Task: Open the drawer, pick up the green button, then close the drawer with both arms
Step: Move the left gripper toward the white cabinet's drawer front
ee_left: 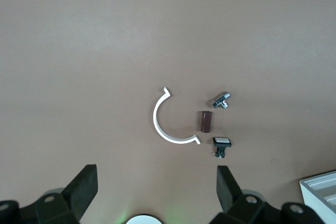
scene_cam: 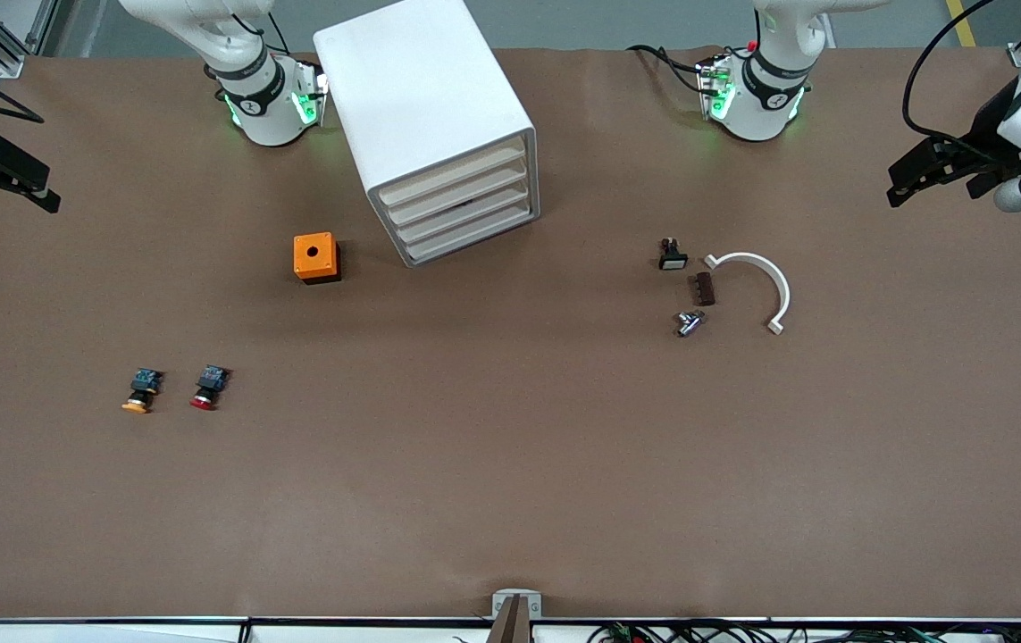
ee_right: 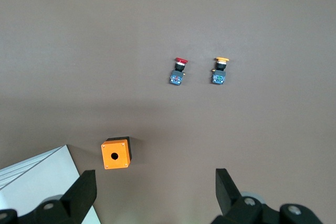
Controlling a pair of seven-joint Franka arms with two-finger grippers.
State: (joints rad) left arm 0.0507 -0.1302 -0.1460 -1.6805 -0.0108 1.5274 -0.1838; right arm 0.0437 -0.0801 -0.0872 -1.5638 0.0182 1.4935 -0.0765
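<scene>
white drawer cabinet (scene_cam: 439, 125), orange box (scene_cam: 316, 257), brown table (scene_cam: 510, 464), perhaps matte.

The brown table (scene_cam: 510, 464) carries a white drawer cabinet (scene_cam: 425, 116). Beside the cabinet sits an orange box (scene_cam: 316, 257). Nearer the front camera than it lie a yellow-capped button (scene_cam: 141, 391) and a red-capped button (scene_cam: 208, 387). Toward the left arm's end from the cabinet lie a white curved clip (scene_cam: 765, 284), a brown block (scene_cam: 704, 288), a metal fitting (scene_cam: 690, 322) and a black switch (scene_cam: 672, 255).

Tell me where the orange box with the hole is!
The square orange plastic box sits on the brown table beside the white drawer cabinet, toward the right arm's end, farther from the front camera than the red-capped pushbutton.
</scene>
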